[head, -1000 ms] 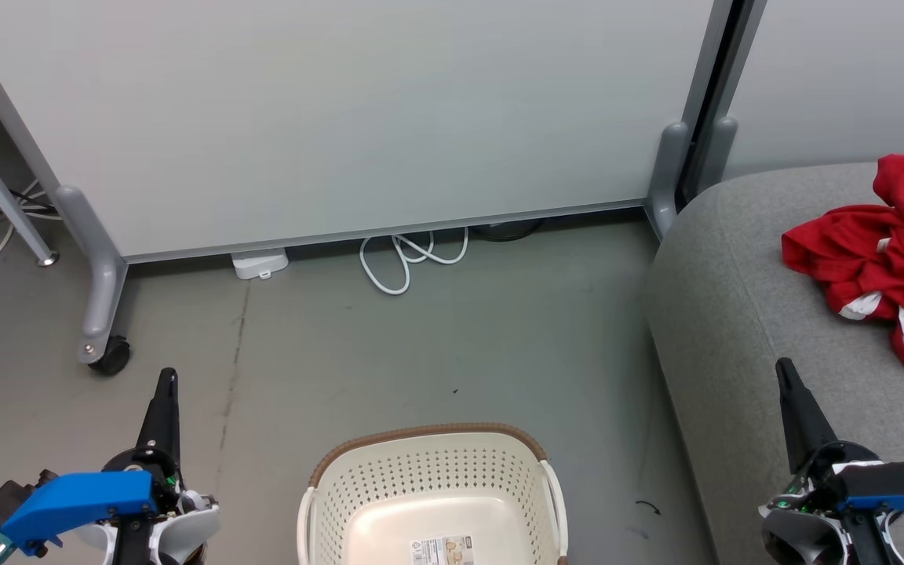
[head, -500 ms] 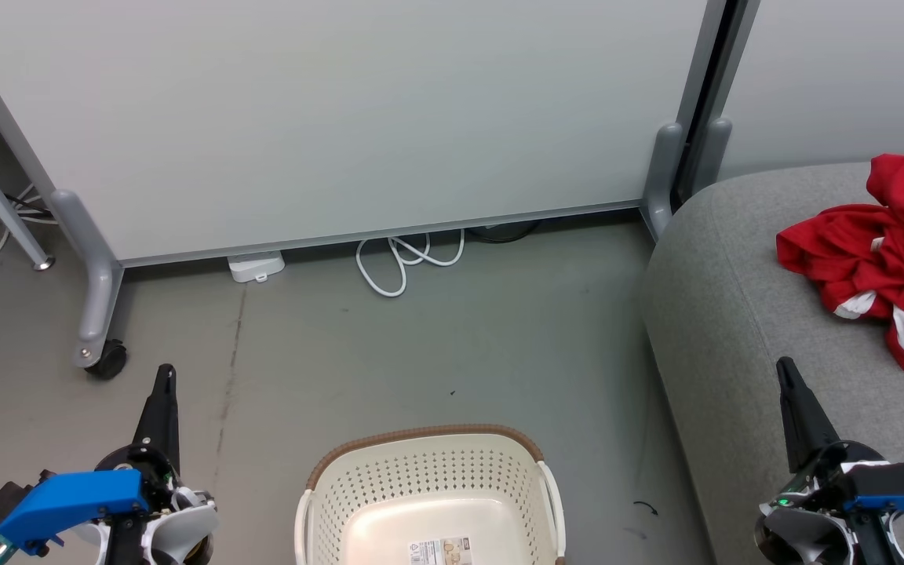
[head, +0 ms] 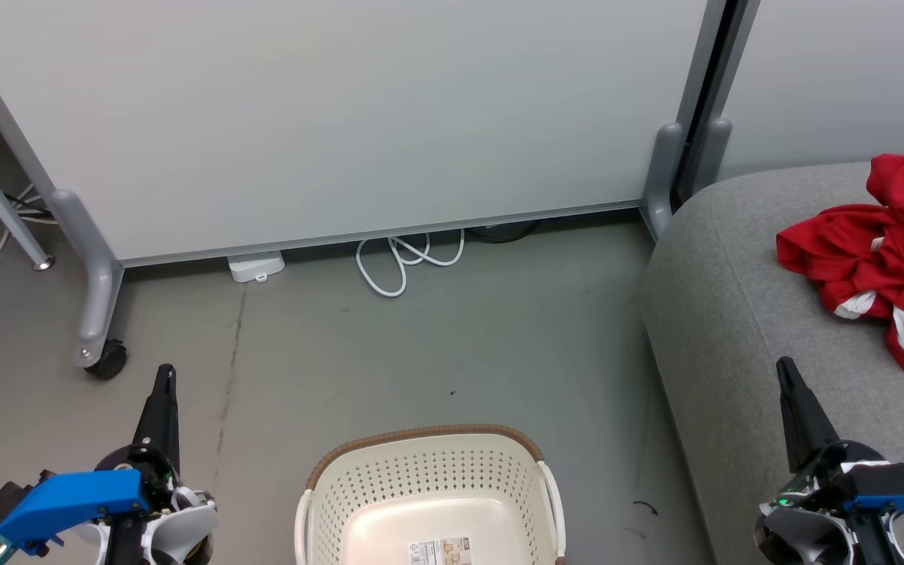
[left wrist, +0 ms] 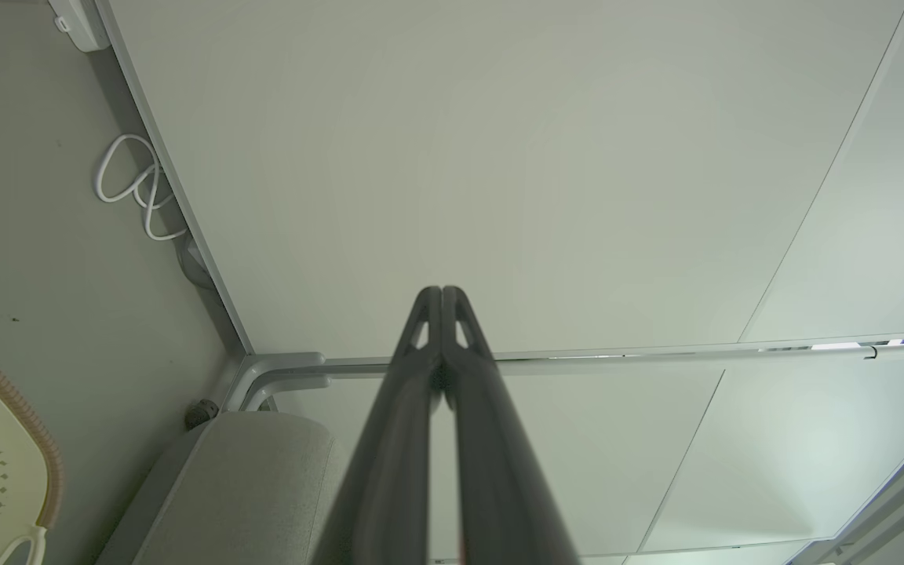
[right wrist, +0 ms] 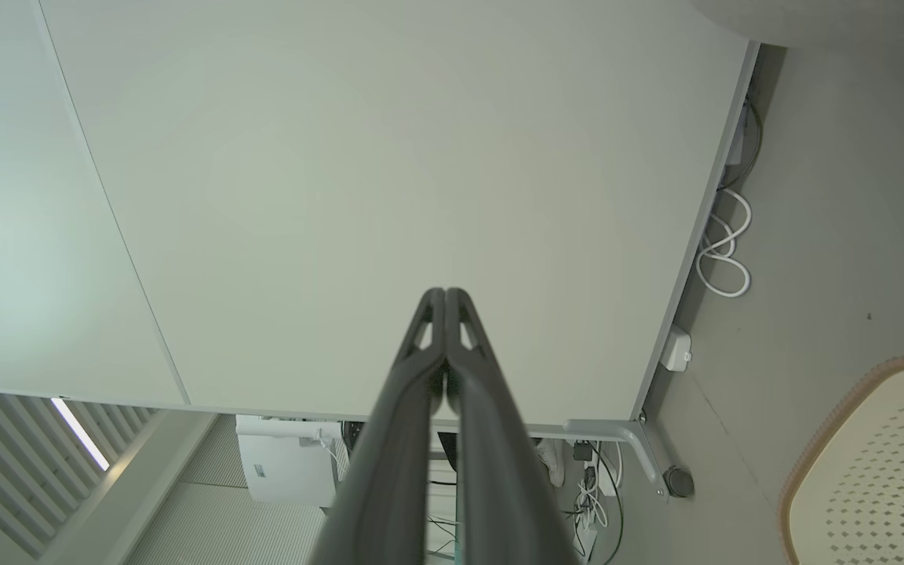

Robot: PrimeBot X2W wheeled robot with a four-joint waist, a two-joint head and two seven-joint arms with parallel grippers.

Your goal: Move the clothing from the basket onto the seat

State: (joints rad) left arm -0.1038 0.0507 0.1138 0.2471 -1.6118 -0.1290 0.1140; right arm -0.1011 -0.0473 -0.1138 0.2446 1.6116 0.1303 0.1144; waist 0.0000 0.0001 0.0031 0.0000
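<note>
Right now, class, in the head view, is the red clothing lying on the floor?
No, the clothing lies heaped on the grey seat, not on the floor.

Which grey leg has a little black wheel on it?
The long grey leg at the left, with a black wheel at its near end. The other two grey legs stand beside the seat.

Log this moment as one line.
clothing: on seat | basket: empty where visible | left hand: shut | right hand: shut

Office or lab: wheeled partition panels [head: 342, 118] (trailing cables [head: 409, 249]).
</note>
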